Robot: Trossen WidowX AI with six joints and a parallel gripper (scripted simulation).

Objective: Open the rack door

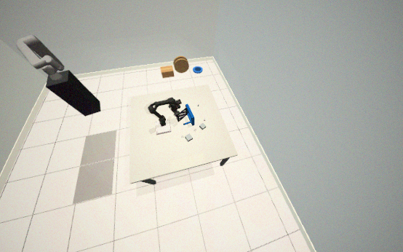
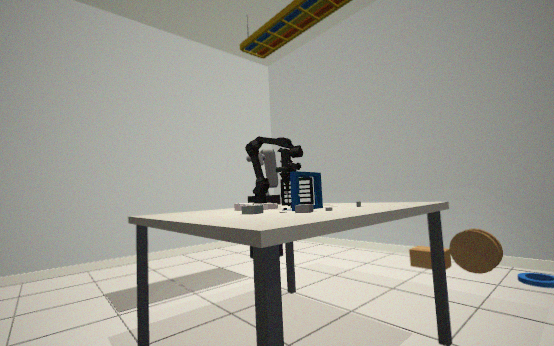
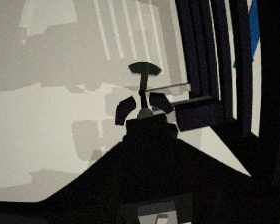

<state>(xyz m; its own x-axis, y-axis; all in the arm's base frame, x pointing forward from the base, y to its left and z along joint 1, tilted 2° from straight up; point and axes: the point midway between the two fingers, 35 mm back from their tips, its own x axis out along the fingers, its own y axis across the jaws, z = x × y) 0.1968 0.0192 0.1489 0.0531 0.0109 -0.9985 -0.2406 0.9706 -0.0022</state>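
The blue rack frame (image 1: 190, 114) (image 2: 294, 192) (image 3: 255, 35) stands upright on the table (image 1: 160, 156) (image 2: 210, 224). Its dark barred door (image 1: 182, 115) (image 3: 193, 50) is swung partly out of the frame towards the arm; the exact angle is hard to tell. My gripper (image 1: 177, 114) (image 2: 285, 176) (image 3: 149, 147) points down at the door's free edge and is shut on the handle. The handle (image 3: 144, 82), a thin dark stem with a wide curved end, shows between and beyond the fingers in the wrist view. The top and exterior views are too small to show the handle.
Two grey blocks (image 1: 202, 126) (image 1: 188, 138) lie on the table near the frame, with a few tiny pieces around them. A blue foot (image 1: 188, 123) sticks out from the frame's near end. The arm's pale base plate (image 1: 164, 130) is beside the door's swing side.
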